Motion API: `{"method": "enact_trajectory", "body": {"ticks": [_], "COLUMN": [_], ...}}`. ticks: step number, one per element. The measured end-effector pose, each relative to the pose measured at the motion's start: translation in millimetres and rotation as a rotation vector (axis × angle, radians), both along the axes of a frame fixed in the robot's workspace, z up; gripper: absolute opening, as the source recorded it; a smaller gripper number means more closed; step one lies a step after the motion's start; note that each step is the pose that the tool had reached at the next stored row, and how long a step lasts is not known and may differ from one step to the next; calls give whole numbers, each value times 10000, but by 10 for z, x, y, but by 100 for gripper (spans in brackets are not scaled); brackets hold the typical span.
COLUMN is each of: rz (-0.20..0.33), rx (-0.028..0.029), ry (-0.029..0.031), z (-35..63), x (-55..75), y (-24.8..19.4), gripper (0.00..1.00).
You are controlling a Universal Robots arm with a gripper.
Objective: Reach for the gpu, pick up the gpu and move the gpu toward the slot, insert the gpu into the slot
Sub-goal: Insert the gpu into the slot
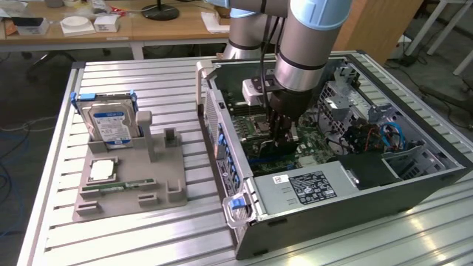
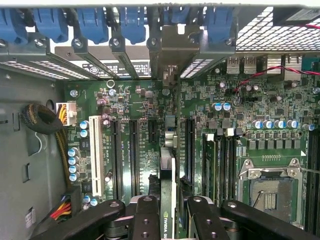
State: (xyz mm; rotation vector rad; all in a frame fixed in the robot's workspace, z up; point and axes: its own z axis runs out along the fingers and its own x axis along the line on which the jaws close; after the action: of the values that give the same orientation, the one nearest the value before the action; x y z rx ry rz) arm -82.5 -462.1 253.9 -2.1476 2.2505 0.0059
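In the wrist view the gpu [image 2: 168, 192] stands on edge as a thin card with a green logo strip, running away from the camera toward the blue-clipped rear brackets [image 2: 95, 22]. My gripper [image 2: 170, 222] is shut on it, one black finger [image 2: 146, 220] on each side. The card sits low over the green motherboard [image 2: 235, 107], in line with the parallel black slots [image 2: 135, 155]; the slot beneath it is hidden by the card. In the exterior view my gripper [image 1: 282, 138] reaches down inside the open computer case [image 1: 355, 199], with the gpu [image 1: 272, 151] dark under the fingers.
A white slot [image 2: 95, 155], memory sticks [image 2: 223, 160] and the square processor socket [image 2: 267, 192] flank the card. Yellow cables [image 2: 64, 111] lie by the case wall. Outside the case, a grey fixture [image 1: 129, 188] holds a hard drive [image 1: 111, 123] and a green memory stick [image 1: 118, 186].
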Motion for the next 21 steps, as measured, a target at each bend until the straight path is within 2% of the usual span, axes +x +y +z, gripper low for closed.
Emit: {"method": "enact_trajectory", "body": {"ticks": [11, 14, 16, 21], "rz": [1, 1, 3, 1], "rx": [0, 0, 2, -1], "ry": [0, 26, 67, 73], "z": [24, 25, 32, 27], "x": [0, 0, 1, 0], "y": [0, 0, 0, 0], "gripper": [26, 26, 26, 26]}}
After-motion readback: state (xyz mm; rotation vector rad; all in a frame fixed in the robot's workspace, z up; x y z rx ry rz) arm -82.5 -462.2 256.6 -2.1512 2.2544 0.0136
